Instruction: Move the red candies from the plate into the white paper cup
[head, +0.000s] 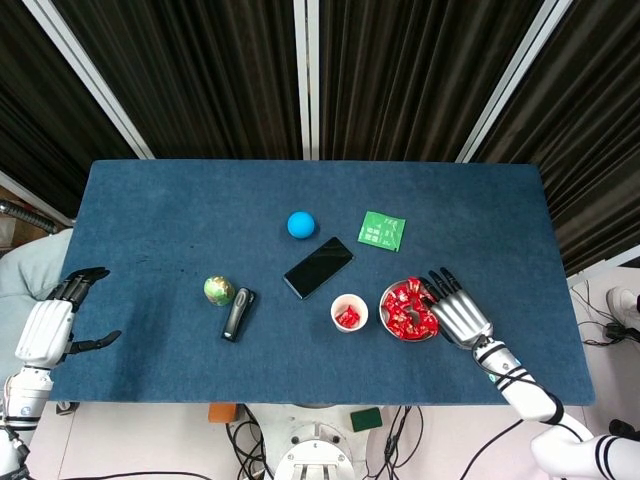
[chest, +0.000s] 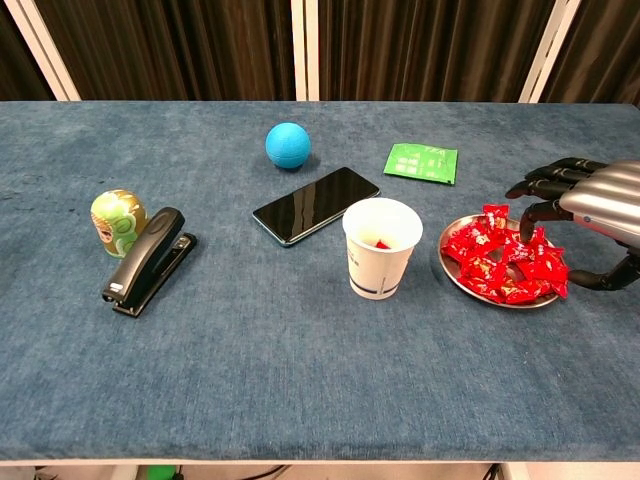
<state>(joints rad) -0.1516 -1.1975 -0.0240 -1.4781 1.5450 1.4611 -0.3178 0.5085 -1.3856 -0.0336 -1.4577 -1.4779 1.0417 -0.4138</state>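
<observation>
Spread and holding nothing, my right hand (chest: 590, 215) hovers at the 3 o'clock rim of the plate (chest: 452, 272), its fingertips (chest: 524, 231) curling down over the heap of red candies (chest: 505, 260); whether they touch the wrappers I cannot tell. From the head view the same hand (head: 457, 314) sits just beside the plate's (head: 393, 329) right edge, fingers pointing toward 11 o'clock across the candies (head: 410, 308).

Over at the table's (head: 150, 220) 8 o'clock corner, my left hand (head: 48, 328) hangs off the edge, fingers apart with nothing in them, well away from everything.

Red wrapped candies fill the small metal plate, mounded above the rim. Just beside it at 9 o'clock stands the white paper cup (chest: 381, 248), upright, with a few red pieces at its bottom (head: 348, 318). A faint printed mark runs near the cup's base, too small to read.

Further left, a black stapler (chest: 148, 260) lies touching or nearly touching a green patterned egg-shaped figure (chest: 117, 222). Beyond the cup at 11 o'clock lies a black smartphone (chest: 315, 204), screen dark. Farther still, a blue ball (chest: 288, 145) sits at 11 o'clock and a green sachet (chest: 421, 162) at 1 o'clock; the sachet carries white print I cannot make out.
</observation>
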